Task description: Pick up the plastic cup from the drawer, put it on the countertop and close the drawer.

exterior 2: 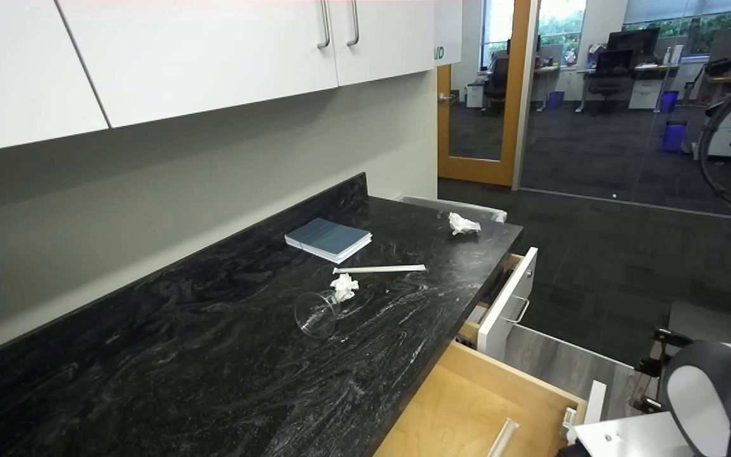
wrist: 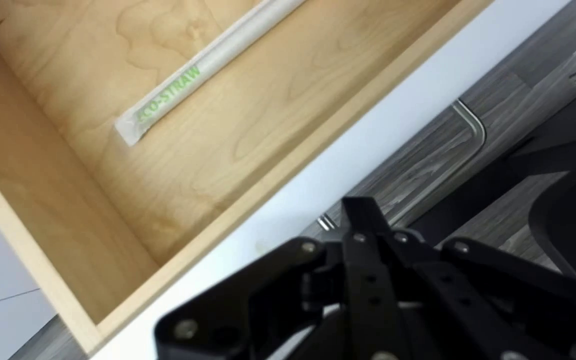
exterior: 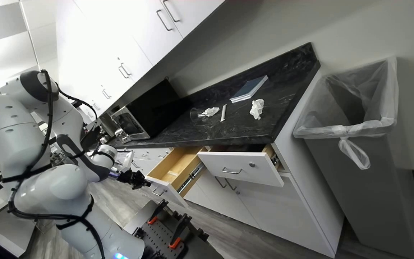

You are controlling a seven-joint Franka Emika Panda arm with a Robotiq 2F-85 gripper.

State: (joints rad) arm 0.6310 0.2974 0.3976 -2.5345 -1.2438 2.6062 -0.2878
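Note:
The clear plastic cup [exterior 2: 316, 314] lies on its side on the black countertop [exterior 2: 213, 362]; it also shows in an exterior view [exterior: 195, 114]. The drawer [exterior: 169, 194] stands pulled far out, with its tan wooden interior visible. In the wrist view its front rim [wrist: 288, 170] runs diagonally, and a wrapped straw [wrist: 188, 77] lies inside. My gripper [wrist: 360, 205] is shut and empty, its fingers together. It is just outside the drawer's white front, near the bar handle [wrist: 473, 125]. Whether it touches the front I cannot tell. In an exterior view the gripper [exterior: 146, 183] is at that front.
A neighbouring white-fronted drawer [exterior: 243, 167] is partly open. On the countertop lie a blue book [exterior 2: 329, 238], another wrapped straw [exterior 2: 381, 269] and crumpled tissues [exterior 2: 464, 223]. A grey lined bin [exterior: 365, 180] stands at the counter's end. A microwave [exterior: 131, 122] stands further along.

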